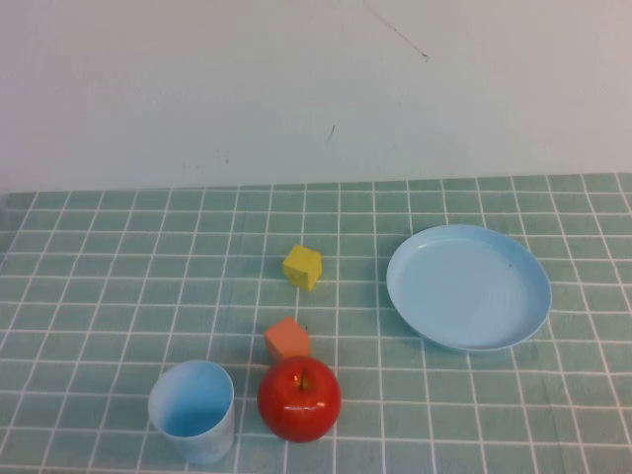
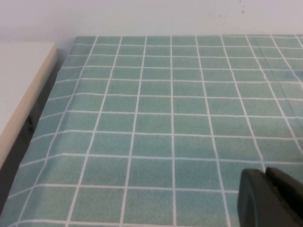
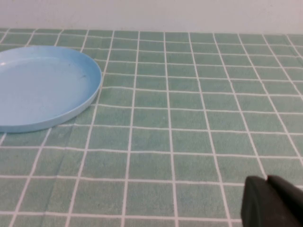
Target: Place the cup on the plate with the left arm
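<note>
Cup stands upright at the near-left of the surface, touching nothing, plate well apart to its far right — left gripper, jaws shut and empty, nearer than right gripper, jaws also shut and empty.

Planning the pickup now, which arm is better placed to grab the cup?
Left. The cup stands on the robot's left side of the table, beside the apple. The left gripper is shut over bare cloth; the right gripper sits near the plate.
</note>
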Robot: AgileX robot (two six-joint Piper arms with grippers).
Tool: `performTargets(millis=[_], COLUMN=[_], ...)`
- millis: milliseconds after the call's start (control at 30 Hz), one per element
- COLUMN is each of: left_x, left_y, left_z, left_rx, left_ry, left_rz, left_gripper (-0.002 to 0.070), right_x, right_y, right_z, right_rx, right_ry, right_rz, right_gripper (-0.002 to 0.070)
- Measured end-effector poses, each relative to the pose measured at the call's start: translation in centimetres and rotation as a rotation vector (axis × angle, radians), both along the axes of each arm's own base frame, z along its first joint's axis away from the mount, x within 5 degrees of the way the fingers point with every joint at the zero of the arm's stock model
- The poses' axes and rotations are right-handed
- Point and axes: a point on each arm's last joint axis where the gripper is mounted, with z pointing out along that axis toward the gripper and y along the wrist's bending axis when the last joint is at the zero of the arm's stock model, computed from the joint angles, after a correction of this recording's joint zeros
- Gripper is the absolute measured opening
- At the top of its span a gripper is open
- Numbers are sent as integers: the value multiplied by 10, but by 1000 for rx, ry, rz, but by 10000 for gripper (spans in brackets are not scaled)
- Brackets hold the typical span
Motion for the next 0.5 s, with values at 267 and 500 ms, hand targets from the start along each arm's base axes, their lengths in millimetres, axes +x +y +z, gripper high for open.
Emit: performTargets(millis=[267,500], left_x=[0,0], left_y=[1,2], left_z=[0,0], left_rx=[29,72], left_ry=[-1,-2], left_rz=[2,5], left_gripper=[-3,-3], right_x=[0,0], right_y=[0,0], right_z=[0,0], right_rx=[0,0], right_ry=[0,0], right_rz=[0,0], right_gripper=[-2,-2])
